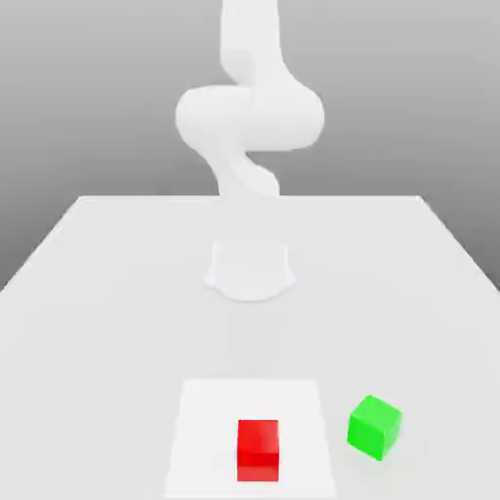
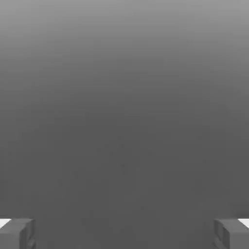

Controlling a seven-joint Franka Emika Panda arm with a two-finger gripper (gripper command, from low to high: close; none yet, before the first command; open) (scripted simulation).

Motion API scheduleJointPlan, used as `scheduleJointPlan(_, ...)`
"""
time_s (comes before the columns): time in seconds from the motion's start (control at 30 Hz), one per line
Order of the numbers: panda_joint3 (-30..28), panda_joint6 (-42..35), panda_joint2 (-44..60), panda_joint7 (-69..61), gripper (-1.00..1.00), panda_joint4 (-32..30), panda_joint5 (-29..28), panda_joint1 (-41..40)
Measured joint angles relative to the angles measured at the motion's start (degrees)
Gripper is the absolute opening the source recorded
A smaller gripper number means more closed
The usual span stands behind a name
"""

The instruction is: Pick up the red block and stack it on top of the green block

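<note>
While the gripper (image 2: 124, 234) holds its two fingers wide apart, the red block (image 1: 258, 450) rests on the white square (image 1: 210, 430); the green block (image 1: 374, 427) lies beside that square, toward the exterior view's right.

- A broad, pale table (image 1: 98, 342), its far edge straight and its sides widening toward the near end in the exterior view.
- At the near end, a white square patch (image 1: 207, 415), about in the middle.
- The red block (image 1: 258, 449) on that patch, toward its near right part.
- The green block (image 1: 374, 427) just right of the patch, turned at an angle.
- Farther back, near the middle, the white robot base (image 1: 251, 273).
</note>
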Motion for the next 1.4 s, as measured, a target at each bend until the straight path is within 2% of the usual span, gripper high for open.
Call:
scheduleJointPlan(0.77, 1.5, 20.8, 48.1, 1.6, 0.00, -12.6, -0.6, -0.5)
scheduleJointPlan(0.93, 1.0, 28.8, 58.5, 2.0, 0.00, -11.8, -1.1, -0.1)
scheduleJointPlan(0.97, 0.9, 30.2, 60.1, 2.1, -1.00, -11.6, -1.2, 0.0)
scheduleJointPlan(1.2, 0.9, 30.3, 60.2, 2.2, -1.00, -11.6, -1.3, -0.1)
scheduleJointPlan(1.4, 2.3, 21.6, 49.7, 2.4, -1.00, -13.3, -0.4, 0.4)
